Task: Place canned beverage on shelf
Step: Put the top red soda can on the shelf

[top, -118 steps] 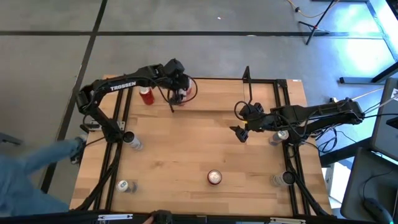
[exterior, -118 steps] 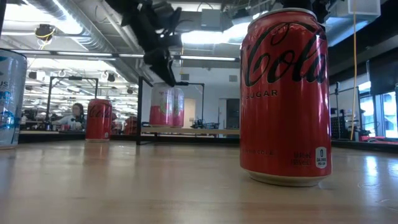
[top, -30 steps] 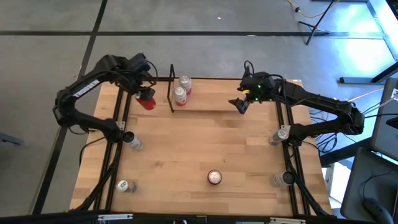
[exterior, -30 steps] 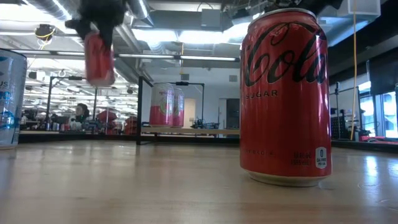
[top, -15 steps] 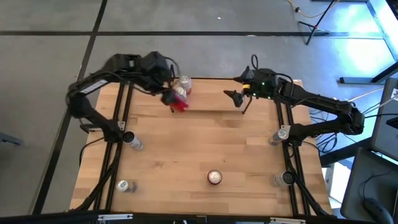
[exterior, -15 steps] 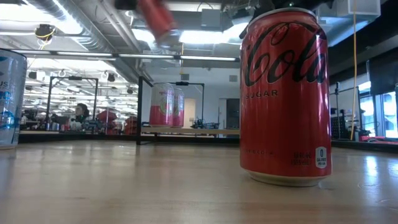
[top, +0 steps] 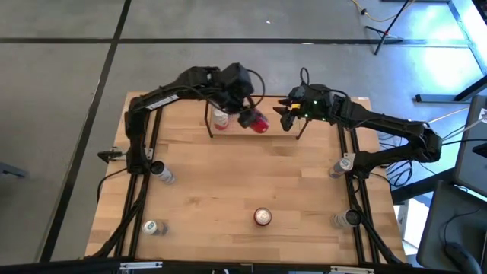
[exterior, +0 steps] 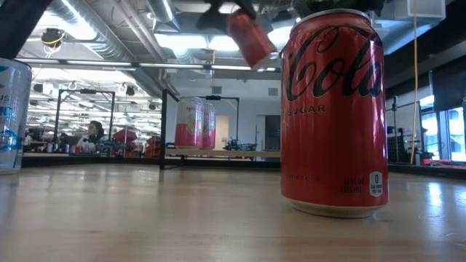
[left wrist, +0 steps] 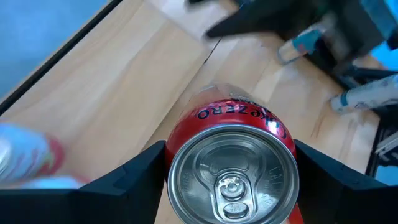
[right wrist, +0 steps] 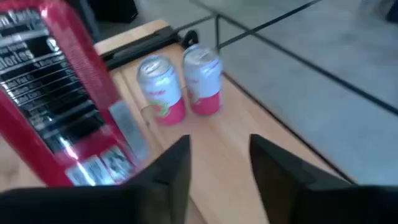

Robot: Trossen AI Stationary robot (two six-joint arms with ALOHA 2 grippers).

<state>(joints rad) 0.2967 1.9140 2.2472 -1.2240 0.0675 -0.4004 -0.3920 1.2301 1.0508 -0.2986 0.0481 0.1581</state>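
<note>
Since half a second ago my left claw [top: 251, 119] has carried the red can [top: 259, 122] further right, past the two pink cans [right wrist: 180, 87], and it now hangs tilted over the middle of the shelf [top: 274, 129]. Shelf board partly hidden under both arms. Left fingers [left wrist: 134, 180] grip the can's sides. Right claw [top: 285, 116] hovers just beside the can, jaws narrowed but apart, empty. Another red can [top: 262, 218] stands on the bench [top: 228, 190].

A red can [left wrist: 231, 165] with a silver top and black lettering is being shown; two pink-and-white cans [right wrist: 180, 89] are being seen on light wood.
</note>
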